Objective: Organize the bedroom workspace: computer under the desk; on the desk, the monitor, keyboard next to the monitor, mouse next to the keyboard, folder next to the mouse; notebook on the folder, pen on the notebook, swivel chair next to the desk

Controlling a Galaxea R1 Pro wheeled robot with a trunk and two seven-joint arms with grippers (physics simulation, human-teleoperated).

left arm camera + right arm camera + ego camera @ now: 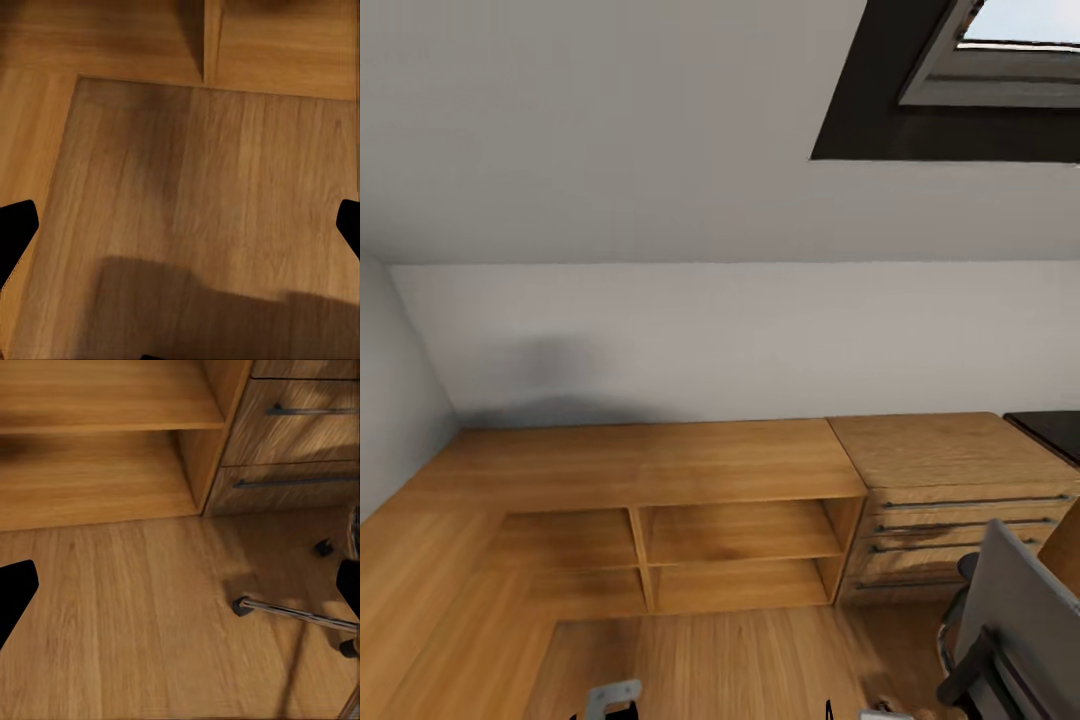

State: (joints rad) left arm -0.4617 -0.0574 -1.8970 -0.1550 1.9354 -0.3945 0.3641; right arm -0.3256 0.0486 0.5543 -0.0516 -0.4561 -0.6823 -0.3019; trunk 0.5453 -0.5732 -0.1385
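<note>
Floorboards (700,660) of light wood run open and bare from the robot up to a low light-wood shelving unit (660,500) that stands along the grey wall, its long top edge level and its 4 open compartments split by 1 upright divider and 1 shelf. Just beside it on the right stands a wooden drawer chest (950,490) with dark bar handles, its side touching the shelving unit's end panel. A black corner of the desk (1050,428) shows just beyond the chest at the right edge. The swivel chair (1015,620) crowds the lower right corner of the head view, its grey backrest tilted near the drawers; in the right wrist view its chrome base leg (296,613) and castors lie on the floor near the chest's foot. A skylight (990,70) cuts into the sloped ceiling above. The left gripper (180,225) hangs over bare floor, fingers spread wide to both sides, holding nothing. The right gripper (180,585) is likewise spread wide and empty, above the floor beside the chair's base.
</note>
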